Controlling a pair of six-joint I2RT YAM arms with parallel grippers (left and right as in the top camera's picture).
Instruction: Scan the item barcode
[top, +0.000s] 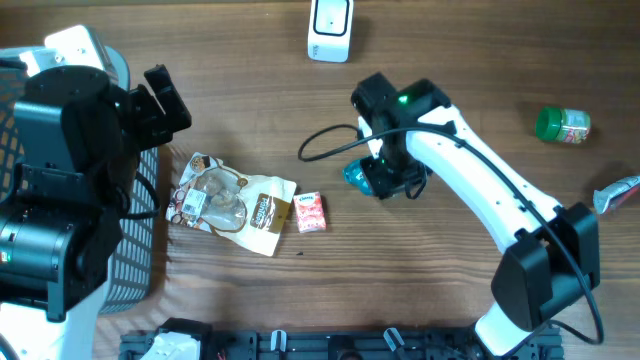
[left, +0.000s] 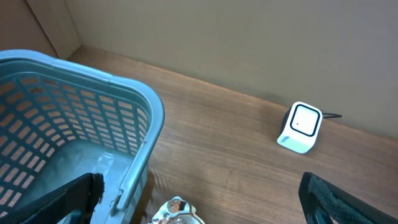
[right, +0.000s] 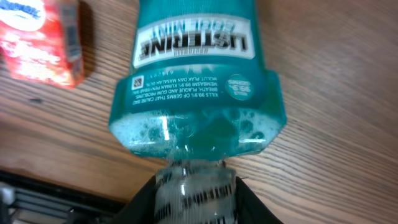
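Mouthwash bottle (top: 356, 176) near table centre, clamped by right gripper (top: 385, 180).
Overhead: held up just right of red packet (top: 312, 212), well below scanner (top: 330, 20). Left wrist: left gripper (left: 199, 193) spread wide, empty, beside basket (left: 143, 124). Right wrist: pinched at neck, label upside down.

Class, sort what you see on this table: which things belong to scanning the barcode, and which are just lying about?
In the job: teal plastic mouthwash bottle, held by the right gripper; white box-shaped scanner.
Lying about: light blue plastic mesh basket; printed foil snack pouch; small red carton; small green jar.
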